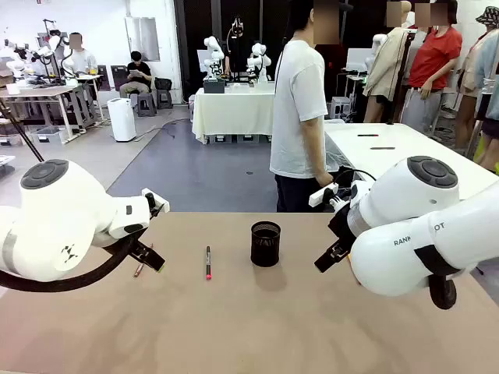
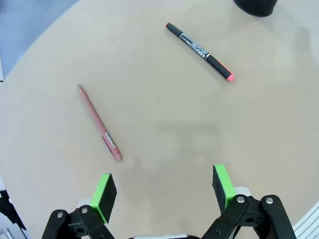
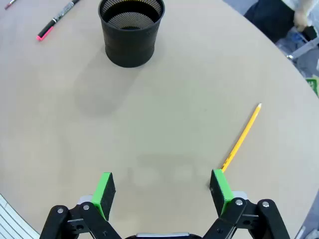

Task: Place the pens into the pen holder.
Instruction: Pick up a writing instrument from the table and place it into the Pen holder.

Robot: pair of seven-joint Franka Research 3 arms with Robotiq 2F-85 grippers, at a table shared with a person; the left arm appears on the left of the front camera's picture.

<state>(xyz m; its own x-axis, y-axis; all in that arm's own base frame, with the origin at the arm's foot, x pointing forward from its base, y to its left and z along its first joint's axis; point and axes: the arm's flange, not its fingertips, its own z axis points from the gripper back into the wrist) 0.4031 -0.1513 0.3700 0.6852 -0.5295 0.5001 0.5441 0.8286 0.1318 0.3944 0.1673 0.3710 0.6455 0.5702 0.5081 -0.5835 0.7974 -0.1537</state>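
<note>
Lying apart, pens (image 1: 208, 262) w/ open tabletop (image 1: 273, 327) round pen holder (image 1: 265, 244)

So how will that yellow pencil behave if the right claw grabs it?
The yellow pencil looks straight and thin, so probably stiff and light. Lying flat on the smooth table, it may roll if nudged sideways. Being slim, it could pivot in the right claw unless pinched near its middle.

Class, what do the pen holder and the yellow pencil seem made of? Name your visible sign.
Pen holder: probably matte black metal mesh, its wall finely perforated. Yellow pencil: likely painted wood, smooth, with a slim straight shaft.
</note>
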